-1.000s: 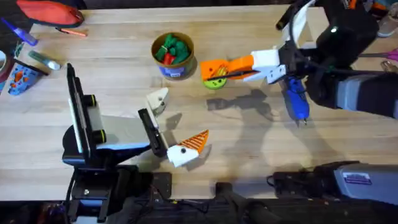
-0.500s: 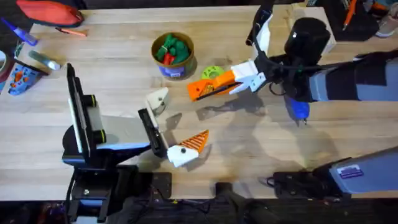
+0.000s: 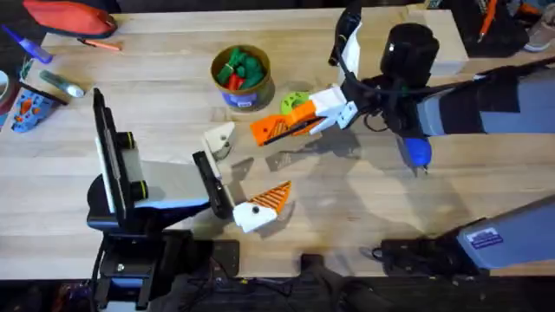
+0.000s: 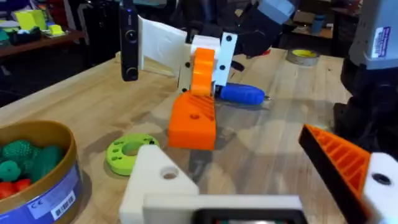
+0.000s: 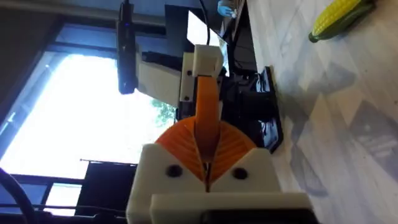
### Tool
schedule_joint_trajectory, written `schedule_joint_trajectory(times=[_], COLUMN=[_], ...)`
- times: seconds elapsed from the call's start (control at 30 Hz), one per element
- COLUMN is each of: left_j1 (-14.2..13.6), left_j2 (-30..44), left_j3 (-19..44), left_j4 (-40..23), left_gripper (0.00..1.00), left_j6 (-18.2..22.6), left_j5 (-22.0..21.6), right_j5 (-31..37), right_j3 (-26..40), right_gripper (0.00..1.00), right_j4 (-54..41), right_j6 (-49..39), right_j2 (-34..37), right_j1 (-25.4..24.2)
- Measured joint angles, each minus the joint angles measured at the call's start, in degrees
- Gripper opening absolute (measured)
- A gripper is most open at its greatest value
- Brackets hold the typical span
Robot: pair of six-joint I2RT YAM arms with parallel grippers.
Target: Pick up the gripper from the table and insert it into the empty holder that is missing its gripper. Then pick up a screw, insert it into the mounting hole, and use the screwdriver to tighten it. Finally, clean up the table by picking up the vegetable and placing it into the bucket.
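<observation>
- Left gripper (image 3: 241,173), toward the near edge of the tabletop: jaws spread wide. One finger carries its orange ribbed wedge (image 3: 270,198); the other is the holder.
- Holder (image 3: 221,139), a bare white peaked block a little farther in, its face vacant. We judge that a skewed approach would jam the part on the block's rim instead of seating it.
- The gripper (image 3: 270,129), an orange wedge held above the mid-tabletop, near the holder but apart from it. It is not yet inserted.
- Right gripper (image 3: 305,116): jaws pinching the gripper by one end, with most of the part overhanging. We judge that contact with the holder could lever it round or out of the pinch.
- Screwdriver (image 3: 417,151), blue, lying under the right arm toward the right edge. A low sweep of the arm could roll it.
- Green ring disc (image 3: 296,100), just behind the held part. We think it could be nudged by a dipping wrist.
- Bucket (image 3: 241,74), toward the far edge, holding green and red toys. No risk noted.
- Vegetable (image 5: 341,18), yellow, lying on the tabletop in the right wrist view. We cannot rank its depth.
</observation>
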Motion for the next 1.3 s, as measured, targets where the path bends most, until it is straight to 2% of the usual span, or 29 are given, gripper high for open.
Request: schedule_joint_trajectory(times=[0.7,1.3], left_j1=[0.0,0.0], left_j2=[0.0,0.0], left_j3=[0.0,0.0], left_j4=[0.0,0.0], left_gripper=[0.986,0.986], left_j6=[0.0,0.0], left_j5=[0.0,0.0], right_j5=[1.9,2.8], right_j3=[0.2,0.3], right_gripper=[0.009,0.009], right_j4=[-1.1,-0.7], right_j6=[0.2,-0.7], right_j2=[0.0,0.0], right_j1=[4.8,4.9])
